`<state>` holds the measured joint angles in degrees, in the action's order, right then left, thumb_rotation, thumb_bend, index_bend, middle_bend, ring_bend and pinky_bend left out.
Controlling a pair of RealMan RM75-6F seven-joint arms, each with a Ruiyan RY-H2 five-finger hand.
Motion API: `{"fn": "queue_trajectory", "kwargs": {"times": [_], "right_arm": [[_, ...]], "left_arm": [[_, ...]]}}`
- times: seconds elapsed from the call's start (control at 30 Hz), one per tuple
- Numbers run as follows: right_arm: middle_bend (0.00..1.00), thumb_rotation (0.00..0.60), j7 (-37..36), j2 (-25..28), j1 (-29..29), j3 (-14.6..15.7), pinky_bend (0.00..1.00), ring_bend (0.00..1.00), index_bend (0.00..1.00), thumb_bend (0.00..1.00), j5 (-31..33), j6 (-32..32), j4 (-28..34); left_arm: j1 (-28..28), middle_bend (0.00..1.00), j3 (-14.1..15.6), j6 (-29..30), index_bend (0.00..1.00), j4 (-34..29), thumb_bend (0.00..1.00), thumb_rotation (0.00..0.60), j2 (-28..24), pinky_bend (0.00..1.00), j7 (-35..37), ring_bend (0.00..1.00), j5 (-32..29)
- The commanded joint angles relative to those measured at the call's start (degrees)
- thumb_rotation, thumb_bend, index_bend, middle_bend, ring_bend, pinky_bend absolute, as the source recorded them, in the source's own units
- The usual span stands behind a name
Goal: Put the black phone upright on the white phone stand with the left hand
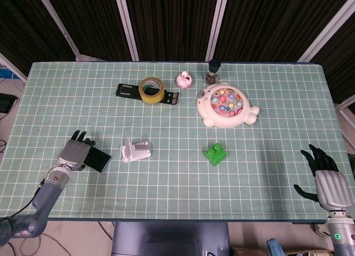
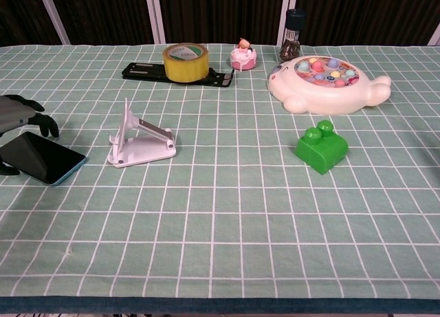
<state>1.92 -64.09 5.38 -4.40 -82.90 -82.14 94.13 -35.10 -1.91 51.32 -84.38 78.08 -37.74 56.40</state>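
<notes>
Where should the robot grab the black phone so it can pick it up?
Probably by its two long edges, coming down from above. The black phone lies flat on the table, so only its thin sides offer a grip. The left hand is over its left end, fingers spread, and the white stand sits to the right.

A yellow tape roll (image 1: 150, 90) rests on a flat black bracket (image 1: 128, 91) at the far side of the green gridded table (image 1: 177, 172). Beside it stands a small pink cake figure (image 1: 184, 80), then a dark-capped grinder (image 1: 212, 71). A white fishing-game toy (image 1: 226, 105) lies just in front of the grinder. A green block (image 1: 215, 154) sits nearer, apart.
</notes>
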Motion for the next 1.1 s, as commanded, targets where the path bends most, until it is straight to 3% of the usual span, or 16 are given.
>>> {"fn": "queue_trajectory", "kwargs": {"times": [0.03, 0.77, 0.87, 1.1], "right_arm": [[0.00, 0.600, 0.0, 0.0, 0.0, 0.0, 0.13, 0.00, 0.15, 0.28, 0.0, 0.0, 0.0], [0.00, 0.600, 0.0, 0.0, 0.0, 0.0, 0.13, 0.00, 0.15, 0.28, 0.0, 0.0, 0.0], [0.00, 0.600, 0.0, 0.0, 0.0, 0.0, 0.13, 0.00, 0.15, 0.28, 0.0, 0.0, 0.1], [0.00, 0.600, 0.0, 0.0, 0.0, 0.0, 0.13, 0.00, 0.16, 0.28, 0.0, 0.0, 0.1]], "left_arm": [[-0.1, 0.23, 0.2, 0.0, 0.23, 0.2, 0.18, 0.600, 0.2, 0.00, 0.3, 0.00, -0.1], [-0.9, 0.25, 1.4, 0.4, 0.25, 1.9, 0.18, 0.600, 2.2, 0.00, 1.5, 0.00, -0.5], [-1.0, 0.29, 1.6, 0.4, 0.29, 2.0, 0.19, 0.600, 2.3, 0.00, 1.3, 0.00, -0.6], [-0.9, 0.50, 1.7, 1.2, 0.48, 2.1, 0.29, 0.600, 2.3, 0.00, 2.2, 0.05, 0.2]]}}
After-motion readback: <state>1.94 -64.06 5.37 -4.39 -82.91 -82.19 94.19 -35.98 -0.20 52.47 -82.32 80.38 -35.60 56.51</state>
